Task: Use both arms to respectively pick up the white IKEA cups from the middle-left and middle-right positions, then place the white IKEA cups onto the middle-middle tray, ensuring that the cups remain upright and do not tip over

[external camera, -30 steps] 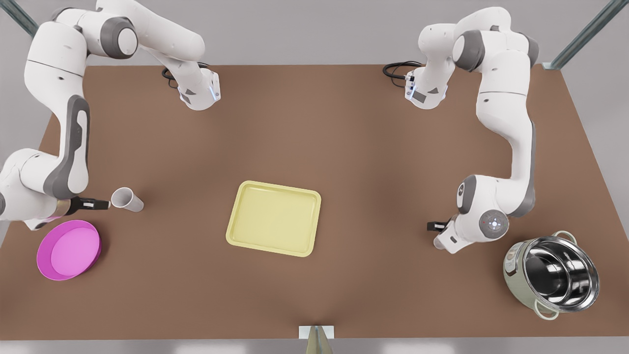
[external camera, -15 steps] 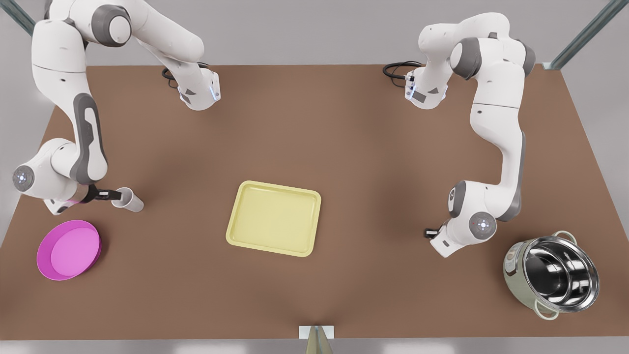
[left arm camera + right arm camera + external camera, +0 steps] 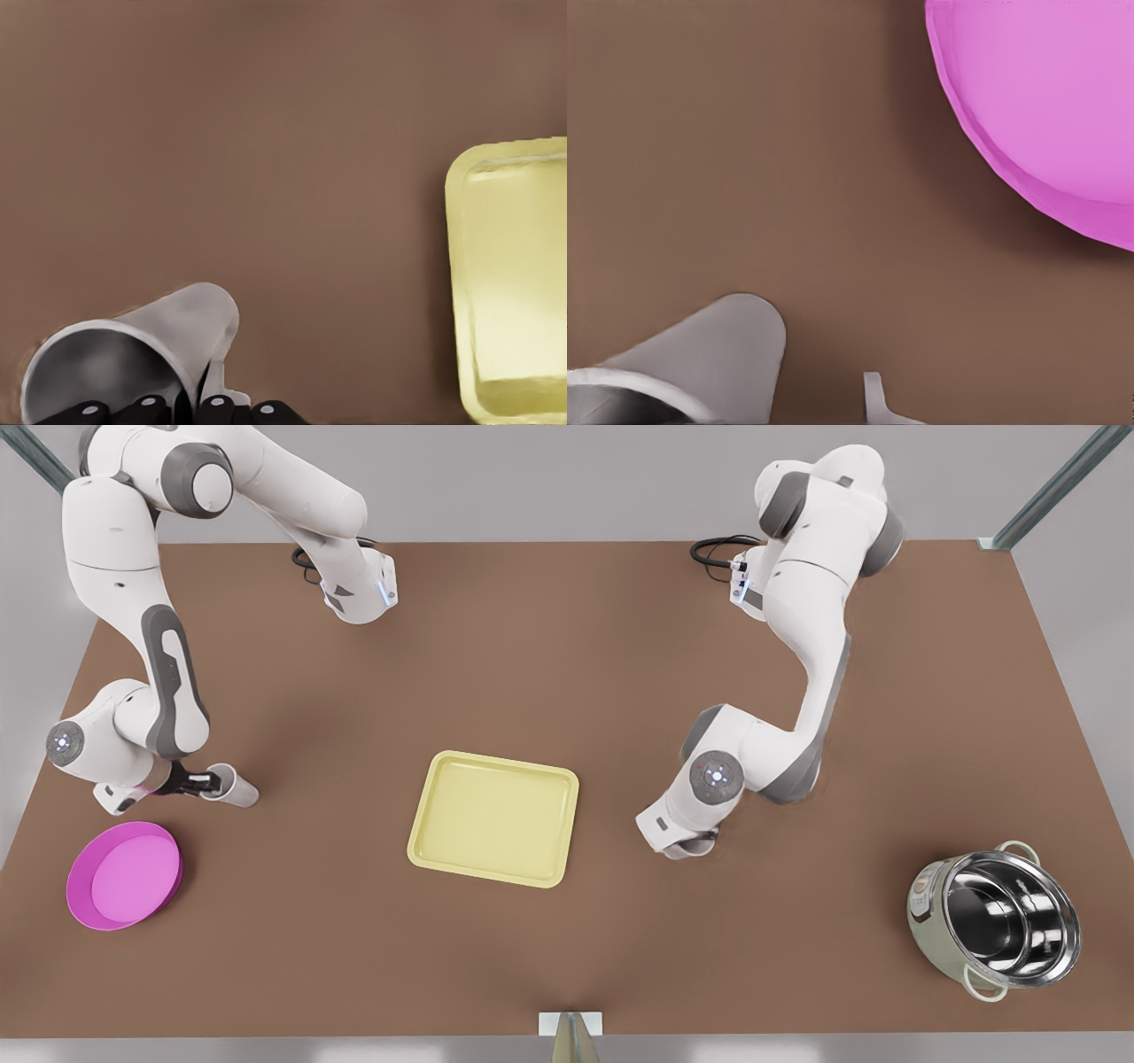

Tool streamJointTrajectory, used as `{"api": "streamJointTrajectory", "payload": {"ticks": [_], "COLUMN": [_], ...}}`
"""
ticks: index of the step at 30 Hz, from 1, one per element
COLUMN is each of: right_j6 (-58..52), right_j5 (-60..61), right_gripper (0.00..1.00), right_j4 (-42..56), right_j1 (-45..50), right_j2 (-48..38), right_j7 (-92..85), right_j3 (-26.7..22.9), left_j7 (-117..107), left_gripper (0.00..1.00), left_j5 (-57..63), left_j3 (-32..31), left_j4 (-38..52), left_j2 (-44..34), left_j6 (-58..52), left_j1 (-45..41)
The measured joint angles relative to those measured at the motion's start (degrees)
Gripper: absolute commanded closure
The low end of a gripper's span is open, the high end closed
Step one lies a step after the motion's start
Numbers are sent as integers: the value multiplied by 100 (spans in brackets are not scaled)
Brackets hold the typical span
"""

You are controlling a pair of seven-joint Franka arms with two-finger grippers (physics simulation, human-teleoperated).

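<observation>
The left end effector (image 3: 175, 413) was clamped on the held cup (image 3: 133, 350), with the tray (image 3: 514, 266) near it. The right end effector (image 3: 197, 783) touched the other cup (image 3: 234, 789) on the tabletop (image 3: 620, 646); I cannot tell its opening. A magenta dish (image 3: 1063, 115) lay just beside it.

No text, label, brand, number or sign can be read anywhere in these views. The cups, the tray and the dish all have plain, unmarked faces as far as can be told; the pot has a label too small to read.
</observation>
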Motion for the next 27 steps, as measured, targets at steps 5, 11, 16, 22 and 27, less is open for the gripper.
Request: {"api": "streamJointTrajectory", "payload": {"ticks": [5, 11, 16, 22, 27], "right_j6": [-10, -240, -609, -619, -133], "right_j5": [6, 27, 211, 268, 251], "right_gripper": [73, 79, 79, 79, 79], "right_j4": [15, 172, 334, 403, 588], "right_j1": [17, 18, 151, 1890, 2859], "right_j2": [-42, -167, -263, -224, 175], "right_j7": [-121, -250, -60, 1024, 2158], "right_j3": [151, 396, 1439, 1666, 1662], "left_j7": [-937, -1820, -2362, -2843, -3137], "left_gripper": [79, 79, 79, 79, 0], "left_j5": [113, 106, 62, -23, -61], "left_j3": [224, 242, 234, 128, 125], "left_j4": [1818, 2391, 2392, 2394, 2393], "left_j2": [1184, 1623, 1720, 1985, 2019], "left_j6": [-306, -193, -157, -48, 51], "left_j1": [-929, -1488, -1771, -1846, -1922]}}
